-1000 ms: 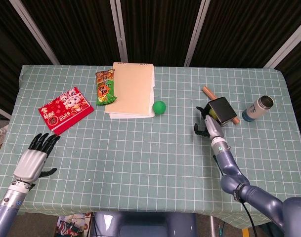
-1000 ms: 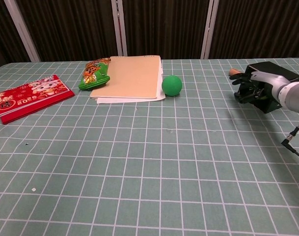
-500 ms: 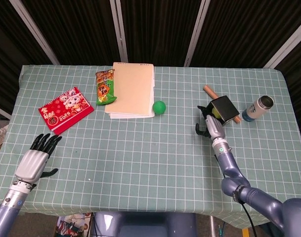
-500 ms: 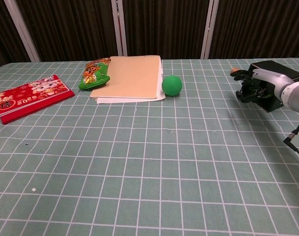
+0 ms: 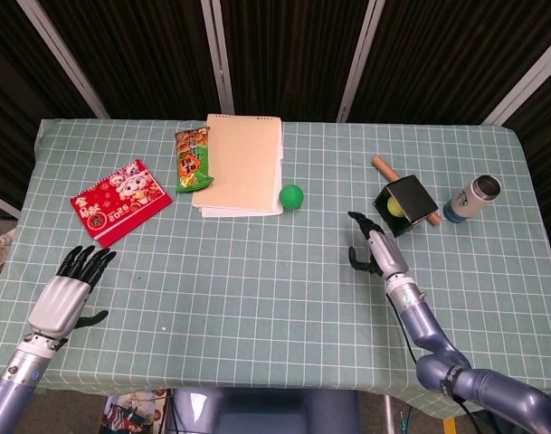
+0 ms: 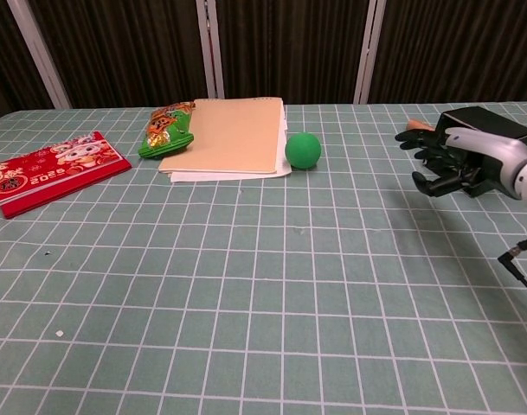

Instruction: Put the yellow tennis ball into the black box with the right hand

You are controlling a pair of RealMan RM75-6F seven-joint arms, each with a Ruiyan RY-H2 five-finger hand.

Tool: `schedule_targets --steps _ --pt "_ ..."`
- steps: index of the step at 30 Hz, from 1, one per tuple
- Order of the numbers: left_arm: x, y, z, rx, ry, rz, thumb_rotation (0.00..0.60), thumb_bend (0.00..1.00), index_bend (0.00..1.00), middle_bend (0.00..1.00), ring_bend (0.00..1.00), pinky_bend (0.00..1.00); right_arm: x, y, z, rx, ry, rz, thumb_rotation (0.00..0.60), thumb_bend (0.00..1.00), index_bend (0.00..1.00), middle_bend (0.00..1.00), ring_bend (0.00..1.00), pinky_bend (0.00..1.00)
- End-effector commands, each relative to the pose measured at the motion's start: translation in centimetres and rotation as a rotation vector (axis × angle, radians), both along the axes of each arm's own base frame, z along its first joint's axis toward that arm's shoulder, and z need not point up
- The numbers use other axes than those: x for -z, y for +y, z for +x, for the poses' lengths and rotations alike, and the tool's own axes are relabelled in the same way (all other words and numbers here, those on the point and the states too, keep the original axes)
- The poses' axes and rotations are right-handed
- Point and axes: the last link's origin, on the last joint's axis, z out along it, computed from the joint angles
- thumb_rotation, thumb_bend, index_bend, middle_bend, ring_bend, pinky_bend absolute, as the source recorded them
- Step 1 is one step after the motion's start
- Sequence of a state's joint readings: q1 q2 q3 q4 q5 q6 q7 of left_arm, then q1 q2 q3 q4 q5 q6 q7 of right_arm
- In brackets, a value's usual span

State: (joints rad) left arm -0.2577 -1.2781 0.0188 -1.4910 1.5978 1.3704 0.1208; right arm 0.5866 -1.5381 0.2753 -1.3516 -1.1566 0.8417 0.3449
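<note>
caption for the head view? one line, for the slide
Yellow tennis ball sits inside the black box; open right hand hovers beside it, left hand raised over the table's near corner.

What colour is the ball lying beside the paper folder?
Green; the ball shows best in the chest view.

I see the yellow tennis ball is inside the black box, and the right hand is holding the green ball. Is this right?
Not entirely. The yellow tennis ball is inside the black box, but the right hand holds nothing: the head view shows it open, in front of the box. The green ball lies on the table beside the beige folder, apart from both hands.
</note>
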Motion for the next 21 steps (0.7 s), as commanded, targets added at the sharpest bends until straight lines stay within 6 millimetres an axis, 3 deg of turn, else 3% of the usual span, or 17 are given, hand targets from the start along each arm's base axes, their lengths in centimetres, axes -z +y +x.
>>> schedule_targets --steps 1,8,12,15,19,21 --pt "-0.3 -0.2 0.1 0.006 -0.005 0.003 0.600 0.09 0.00 0.07 0.00 0.00 -1.9 3.2 -0.6 -0.071 0.053 -0.016 0.600 0.64 0.01 0.05 0.00 0.00" --pt "-0.8 -0.6 0.1 0.013 -0.018 0.001 0.600 0.09 0.00 0.07 0.00 0.00 -6.5 8.2 -3.7 -0.172 0.262 -0.136 0.600 0.62 0.00 0.03 0.00 0.00" --pt "-1.1 -0.8 0.2 0.012 -0.020 0.007 0.600 0.09 0.00 0.06 0.00 0.00 -10.4 10.9 -5.9 -0.169 0.441 -0.342 0.600 0.59 0.00 0.00 0.00 0.00" --pt "-1.5 -0.9 0.3 0.006 -0.025 0.029 0.600 0.09 0.00 0.05 0.00 0.00 -12.3 13.3 -7.6 -0.127 0.577 -0.462 0.600 0.52 0.00 0.00 0.00 0.00" --pt "-2.1 -1.2 0.1 -0.022 -0.021 0.049 0.600 0.09 0.00 0.04 0.00 0.00 -13.6 16.8 -9.4 -0.069 0.679 -0.516 0.600 0.41 0.00 0.00 0.00 0.00" --pt "-2.2 -1.2 0.0 -0.030 -0.016 0.052 0.600 0.09 0.00 0.03 0.00 0.00 -14.2 17.6 -9.4 -0.076 0.699 -0.512 0.600 0.39 0.00 0.00 0.00 0.00"
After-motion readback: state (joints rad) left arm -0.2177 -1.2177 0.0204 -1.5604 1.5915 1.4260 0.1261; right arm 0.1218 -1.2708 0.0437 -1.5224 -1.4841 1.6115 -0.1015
